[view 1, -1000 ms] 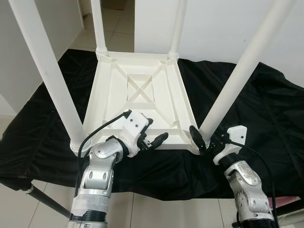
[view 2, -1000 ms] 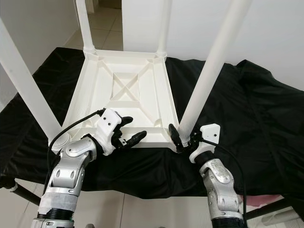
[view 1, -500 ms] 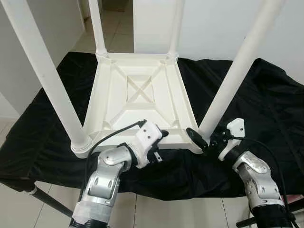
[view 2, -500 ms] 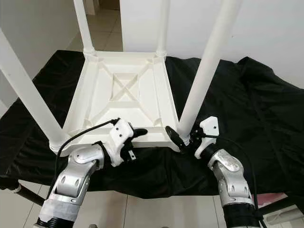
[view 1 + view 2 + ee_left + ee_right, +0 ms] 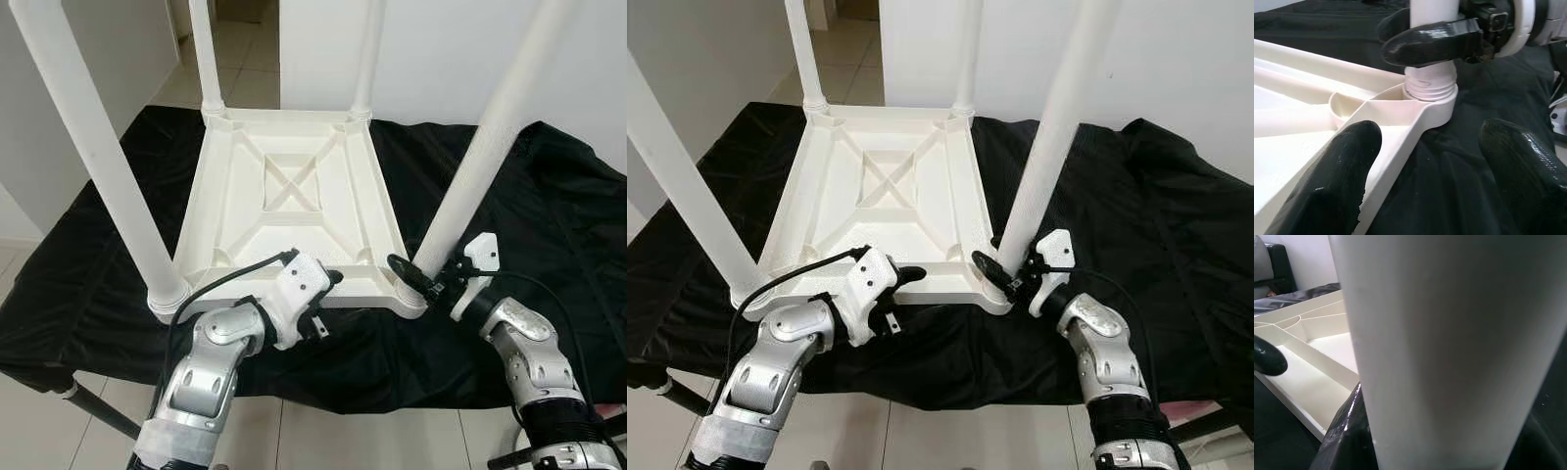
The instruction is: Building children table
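Note:
A white plastic children's table (image 5: 289, 211) lies upside down on a black cloth, its four legs pointing up. My right gripper (image 5: 423, 279) is shut on the near right leg (image 5: 480, 166) just above its threaded socket (image 5: 1430, 85); the leg (image 5: 1449, 347) sits between its fingers (image 5: 1347, 431). My left gripper (image 5: 326, 302) is open at the table's near rim, left of that socket. One of its fingers (image 5: 1337, 171) is over the white rim and the other is over the cloth. The near left leg (image 5: 98, 166) stands untouched.
The black cloth (image 5: 549, 225) covers a low stand whose front edge runs just below my grippers; a dark metal strut (image 5: 98, 411) shows beneath. Beyond are tiled floor, white walls and a doorway (image 5: 245, 39). Something pink (image 5: 1176, 411) lies at the lower right.
My left gripper has slid right along the near rim and turned downward, its fingers now straddling the edge. The right gripper has stayed on the near right leg. The camera has shifted slightly.

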Robot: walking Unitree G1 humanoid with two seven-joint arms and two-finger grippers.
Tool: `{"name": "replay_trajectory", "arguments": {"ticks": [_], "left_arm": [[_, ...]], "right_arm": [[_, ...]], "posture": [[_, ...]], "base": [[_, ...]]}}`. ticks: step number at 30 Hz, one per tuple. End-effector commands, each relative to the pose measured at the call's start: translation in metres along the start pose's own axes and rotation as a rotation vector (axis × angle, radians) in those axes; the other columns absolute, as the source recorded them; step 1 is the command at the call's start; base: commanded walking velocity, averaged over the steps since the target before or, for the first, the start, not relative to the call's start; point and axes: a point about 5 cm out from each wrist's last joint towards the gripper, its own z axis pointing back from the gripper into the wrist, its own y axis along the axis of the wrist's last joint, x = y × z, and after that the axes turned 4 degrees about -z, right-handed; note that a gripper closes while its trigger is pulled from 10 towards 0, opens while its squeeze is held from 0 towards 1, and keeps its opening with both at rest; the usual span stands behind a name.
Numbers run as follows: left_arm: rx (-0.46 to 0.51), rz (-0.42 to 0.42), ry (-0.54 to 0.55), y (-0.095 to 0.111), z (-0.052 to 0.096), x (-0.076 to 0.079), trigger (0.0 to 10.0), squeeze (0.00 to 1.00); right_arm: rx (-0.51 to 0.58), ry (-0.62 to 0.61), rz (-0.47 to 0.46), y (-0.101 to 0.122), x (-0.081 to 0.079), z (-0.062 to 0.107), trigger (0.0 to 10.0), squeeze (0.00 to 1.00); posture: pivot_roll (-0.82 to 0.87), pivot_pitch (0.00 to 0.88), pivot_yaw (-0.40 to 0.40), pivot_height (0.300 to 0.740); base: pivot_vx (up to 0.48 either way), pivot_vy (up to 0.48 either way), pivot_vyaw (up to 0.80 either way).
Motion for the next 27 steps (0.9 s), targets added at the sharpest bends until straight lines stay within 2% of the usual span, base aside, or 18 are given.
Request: {"name": "replay_trajectory", "arguments": {"ticks": [1,3,4,5,13,15,19,20,21,23,24,27], "left_arm": [[0.003,0.008,-0.047,0.001,0.000,0.005,10.0,0.00],[0.004,0.012,-0.043,0.000,-0.001,0.006,10.0,0.00],[0.004,0.018,-0.039,0.000,-0.001,0.008,10.0,0.00],[0.003,0.021,-0.039,-0.001,-0.002,0.008,10.0,0.00],[0.001,0.021,-0.045,0.000,-0.002,0.011,10.0,0.00],[0.004,0.024,-0.037,0.000,-0.002,0.010,10.0,0.00],[0.004,0.025,-0.025,0.000,-0.002,0.009,10.0,0.00],[0.004,0.029,-0.019,0.000,-0.002,0.007,10.0,0.00],[0.004,0.029,-0.019,0.000,-0.002,0.007,10.0,0.00],[0.003,0.032,-0.014,0.000,0.000,0.006,10.0,0.00],[0.003,0.032,-0.014,0.000,0.000,0.006,10.0,0.00],[0.001,0.042,-0.009,0.000,0.001,0.007,10.0,0.00]], "right_arm": [[-0.022,0.016,-0.011,-0.005,-0.001,0.000,0.0,0.00],[-0.025,0.013,-0.022,-0.007,-0.002,0.001,0.0,0.00],[-0.027,0.015,-0.031,-0.008,-0.004,0.001,1.7,0.00],[-0.026,0.010,-0.031,-0.008,-0.005,0.002,10.0,0.00],[0.029,-0.084,-0.057,0.000,-0.013,0.004,10.0,0.00],[0.042,-0.183,-0.059,0.003,-0.016,0.004,10.0,0.00],[0.042,-0.258,-0.051,0.003,-0.021,0.004,10.0,0.00],[0.030,-0.333,-0.072,-0.001,-0.027,0.003,10.0,0.00],[0.030,-0.333,-0.072,-0.001,-0.027,0.003,10.0,0.00],[0.019,-0.437,-0.103,-0.006,-0.032,0.001,10.0,0.00],[0.019,-0.437,-0.103,-0.006,-0.032,0.001,10.0,0.00],[0.016,-0.539,-0.094,-0.008,-0.046,-0.004,10.0,0.00]], "posture": [[0.01,0.000,-0.039,0.740],[0.01,0.000,-0.039,0.740],[0.01,0.000,-0.039,0.740],[0.01,0.000,-0.037,0.740],[-0.02,0.000,-0.024,0.740],[-0.02,0.000,-0.024,0.740],[-0.02,0.000,-0.023,0.740],[-0.02,0.000,-0.021,0.740],[-0.02,0.000,-0.021,0.740],[-0.02,0.000,-0.022,0.740],[-0.02,0.000,-0.022,0.740],[-0.02,0.000,-0.026,0.740]], "base": [[0.000,0.000,0.00],[0.000,0.000,0.00],[0.000,0.000,0.00],[0.000,0.000,0.00],[0.000,0.000,0.00],[0.000,0.000,0.00],[0.000,0.000,0.00],[0.000,0.000,0.00],[0.000,0.000,0.00],[0.000,0.000,0.00],[0.000,0.000,0.00],[0.000,0.000,0.00]]}}
